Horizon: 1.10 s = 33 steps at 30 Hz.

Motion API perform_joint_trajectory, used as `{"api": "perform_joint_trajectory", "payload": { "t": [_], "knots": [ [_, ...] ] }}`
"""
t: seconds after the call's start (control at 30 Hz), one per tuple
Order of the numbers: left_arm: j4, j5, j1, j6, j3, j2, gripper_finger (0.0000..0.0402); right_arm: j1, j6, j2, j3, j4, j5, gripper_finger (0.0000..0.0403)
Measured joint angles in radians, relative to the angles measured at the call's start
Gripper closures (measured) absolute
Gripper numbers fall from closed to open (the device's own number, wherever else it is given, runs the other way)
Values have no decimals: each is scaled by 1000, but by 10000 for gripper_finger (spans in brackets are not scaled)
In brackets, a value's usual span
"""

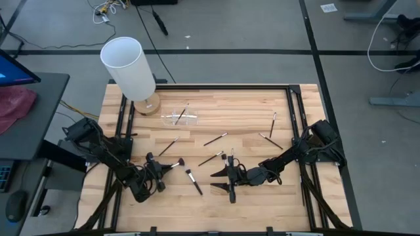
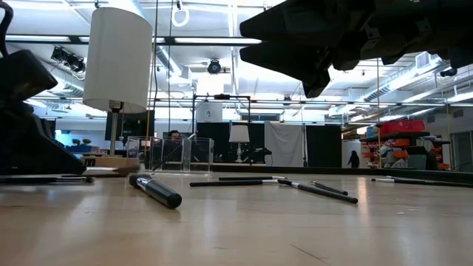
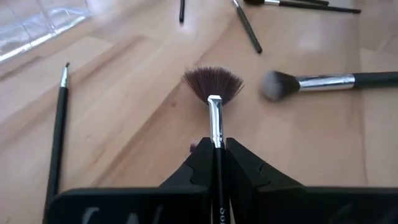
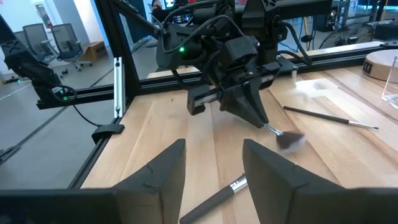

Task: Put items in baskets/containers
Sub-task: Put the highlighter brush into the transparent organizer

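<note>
My left gripper is shut on a fan brush with a silver ferrule, over the table's near left part. My right gripper hangs open, facing it from the right. A thick brush with a fluffy head lies flat between the two grippers. Its handle shows between my right fingers, untouched. Several thin brushes lie flat on the wood, such as a thin brush and a second brush. The clear holder stands near the far edge with one brush slanting in it. My left gripper pinches the fan brush between its two fingers on the dark handle just behind the silver ferrule. The fingers come from the table's left, slanting down, and the brush lies along them. Its fan head sticks out toward the right, close over the wood.
A tall white cylinder on a round wooden base stands at the far left corner, next to the holder. Two more brushes lie by the right rail. Black frame rails run along the table's sides. Bare wood shows along the near edge.
</note>
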Motion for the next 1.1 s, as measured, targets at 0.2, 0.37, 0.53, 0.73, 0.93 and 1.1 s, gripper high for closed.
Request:
{"api": "perform_joint_trajectory", "payload": {
  "t": [0.2,0.37,0.53,0.73,0.93,1.1],
  "knots": [
    [32,-66,0,0,1,0,378,0,1,0,0,0,0,241],
    [142,-147,0,62,2,-2,378,-2,3,0,0,0,0,241],
    [353,-195,16,255,2,-3,378,-13,23,0,0,0,-3,241],
    [721,-179,83,643,3,-3,378,-46,56,0,0,-1,-38,241],
    [1084,-42,163,984,4,-4,378,-96,54,0,0,5,-38,239],
    [1191,119,225,1100,31,-4,378,-131,2,0,0,100,-42,220]
  ]
}}
